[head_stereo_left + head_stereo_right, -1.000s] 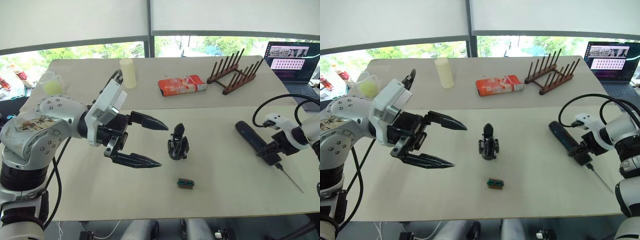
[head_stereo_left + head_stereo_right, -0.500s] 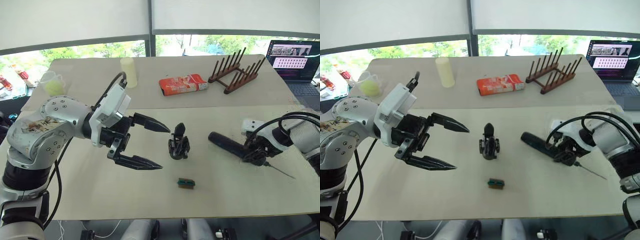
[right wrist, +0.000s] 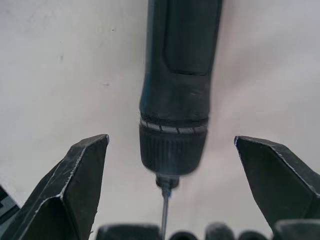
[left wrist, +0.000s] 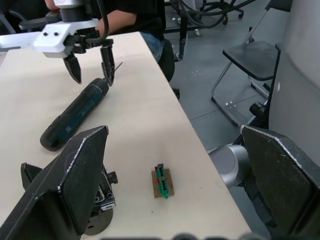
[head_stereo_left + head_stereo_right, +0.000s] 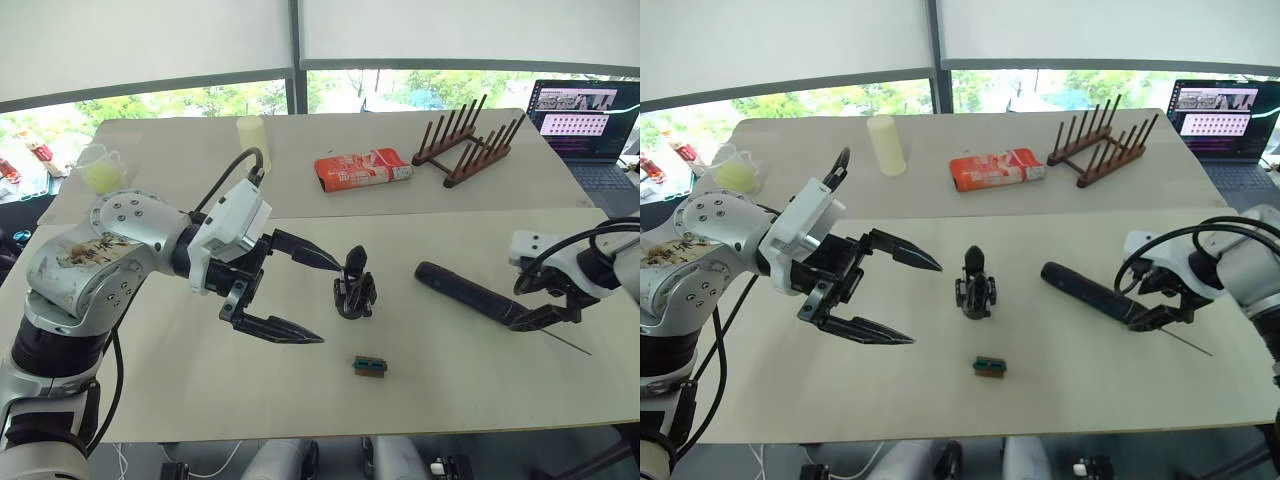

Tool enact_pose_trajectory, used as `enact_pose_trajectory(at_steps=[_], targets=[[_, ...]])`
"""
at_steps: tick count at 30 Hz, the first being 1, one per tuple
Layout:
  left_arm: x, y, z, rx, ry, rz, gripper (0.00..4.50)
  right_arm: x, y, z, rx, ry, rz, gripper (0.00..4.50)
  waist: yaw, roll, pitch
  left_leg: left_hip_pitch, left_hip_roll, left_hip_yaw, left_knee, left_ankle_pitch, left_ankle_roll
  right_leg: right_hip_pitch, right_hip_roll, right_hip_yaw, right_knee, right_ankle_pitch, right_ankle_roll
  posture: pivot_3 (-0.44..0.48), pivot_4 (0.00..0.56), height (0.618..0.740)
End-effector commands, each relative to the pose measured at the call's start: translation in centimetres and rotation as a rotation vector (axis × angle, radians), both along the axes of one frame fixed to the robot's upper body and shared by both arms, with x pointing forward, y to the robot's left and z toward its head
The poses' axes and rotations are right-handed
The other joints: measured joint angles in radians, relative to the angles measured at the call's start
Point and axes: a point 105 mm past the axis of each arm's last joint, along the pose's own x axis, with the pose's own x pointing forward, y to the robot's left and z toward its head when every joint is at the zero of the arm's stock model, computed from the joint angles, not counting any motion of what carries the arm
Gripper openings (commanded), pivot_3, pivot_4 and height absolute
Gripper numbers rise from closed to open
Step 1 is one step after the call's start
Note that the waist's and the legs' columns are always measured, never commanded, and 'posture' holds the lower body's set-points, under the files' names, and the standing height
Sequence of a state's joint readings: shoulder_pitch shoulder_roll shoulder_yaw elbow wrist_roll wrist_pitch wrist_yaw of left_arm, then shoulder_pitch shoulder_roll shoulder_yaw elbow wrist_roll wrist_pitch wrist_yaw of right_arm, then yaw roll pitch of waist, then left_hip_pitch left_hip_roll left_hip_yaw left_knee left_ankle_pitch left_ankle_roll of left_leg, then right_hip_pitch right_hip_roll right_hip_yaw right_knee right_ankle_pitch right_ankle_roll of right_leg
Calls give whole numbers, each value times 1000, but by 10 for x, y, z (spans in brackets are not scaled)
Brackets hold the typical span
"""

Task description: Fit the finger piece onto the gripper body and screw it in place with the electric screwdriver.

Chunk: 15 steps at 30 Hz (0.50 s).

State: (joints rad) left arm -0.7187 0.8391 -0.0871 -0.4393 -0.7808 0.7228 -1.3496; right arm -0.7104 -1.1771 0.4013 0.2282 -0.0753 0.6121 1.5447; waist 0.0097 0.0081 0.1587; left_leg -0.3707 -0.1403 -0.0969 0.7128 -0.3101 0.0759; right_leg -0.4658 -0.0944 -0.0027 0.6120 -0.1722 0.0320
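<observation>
The gripper body (image 5: 355, 291) stands upright mid-table with a pointed black finger sticking up. My left gripper (image 5: 330, 302) is open just to its left, fingertips stopping short of it, touching nothing. The electric screwdriver (image 5: 470, 295) lies flat to the right, thin bit pointing right toward the table edge. My right gripper (image 5: 545, 312) is open at the bit end; in the right wrist view the screwdriver's collar (image 3: 173, 145) sits between the spread fingers (image 3: 75, 185), untouched. A loose finger piece is out of view.
A small green-and-brown block (image 5: 369, 366) lies in front of the gripper body. At the back are a red packet (image 5: 364, 168), a wooden rack (image 5: 470, 148), a pale cylinder (image 5: 887, 145) and a laptop (image 5: 585, 115). A seated person (image 4: 125, 15) and a chair (image 4: 250, 52) are beyond the table's right edge.
The screwdriver has shifted left toward the gripper body and lies flatter. My right gripper went left with it, then drew back to its bit end. My left gripper edged closer to the gripper body.
</observation>
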Motion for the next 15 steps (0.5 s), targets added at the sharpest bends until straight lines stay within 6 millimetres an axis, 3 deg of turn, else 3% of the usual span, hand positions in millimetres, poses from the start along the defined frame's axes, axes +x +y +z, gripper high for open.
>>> enact_pose_trajectory(at_steps=[1, 9, 15], targets=[[-1, -1, 8, -2, -50, -16, 4500, 4, 3, 2, 3, -12, -12, 4473, 1, 0, 0, 0, 0, 0, 0, 0, 0, 0, 0, 0, 0, 0, 0, 0, 150, 740], [-1, -3, 10, -3, -60, -16, 4500, 0, -3, -27, -48, 74, -26, 4473, 3, 0, 0, 0, 0, 0, 1, 0, 0, 1, 0, -1, 0, 0, 0, 0, 150, 740], [1, -2, 13, -6, -64, -4, 4500, 11, -1, -30, -32, 41, -52, 2693, 3, -2, -1, 3, 0, -2, 1, 0, 0, 6, 0, -3, -1, 0, 0, 0, 150, 740]])
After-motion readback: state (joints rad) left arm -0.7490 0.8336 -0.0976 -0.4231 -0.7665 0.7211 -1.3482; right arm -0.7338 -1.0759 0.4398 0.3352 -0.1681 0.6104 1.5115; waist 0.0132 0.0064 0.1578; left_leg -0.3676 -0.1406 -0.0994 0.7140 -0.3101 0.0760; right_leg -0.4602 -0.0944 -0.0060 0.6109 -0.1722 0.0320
